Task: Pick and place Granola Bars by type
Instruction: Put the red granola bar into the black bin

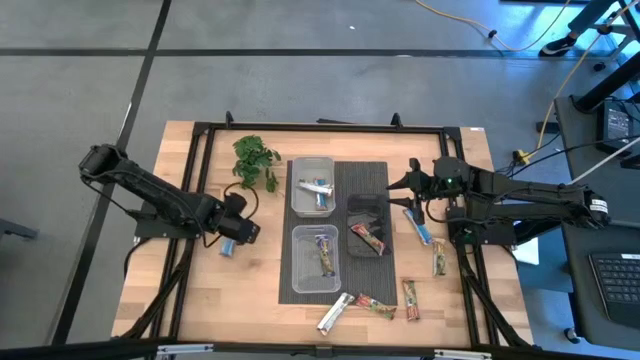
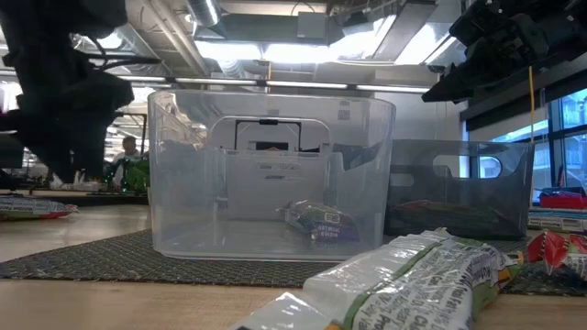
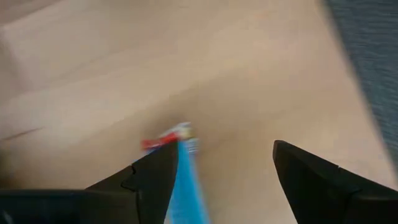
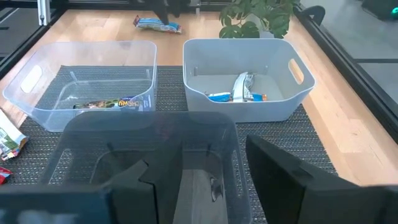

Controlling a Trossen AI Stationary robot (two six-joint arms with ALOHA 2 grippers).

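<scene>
- Closest to you, the left gripper (image 3: 214,180) sits low over the bare tabletop (image 1: 190,290) left of the mat, jaws wide apart, with a blue bar (image 3: 186,186) poking up right against one finger. Nothing's clamped on it.
- That bar looks light and flat, with a slick crinkly wrapper, so I'd guess it'll skate or twist if you nip an end. Take it across the middle of its narrow width.
- The wrist shot is smeary, so you can't tell if the bar is lying flat or tipped.
- On the mat, the near clear tub (image 1: 320,258) holds one bar, the far tub (image 1: 311,186) holds blue and silver ones, and the dark tub (image 1: 367,224) has a red one.
- Loose bars (image 1: 372,306) lie along the front edge and right of the mat.
- The right gripper (image 1: 412,187) waits over the dark tub's far corner, jaws partly apart, empty as far as I can see.
- In the low view, the tub walls blur their contents, so labels are unreadable.
</scene>
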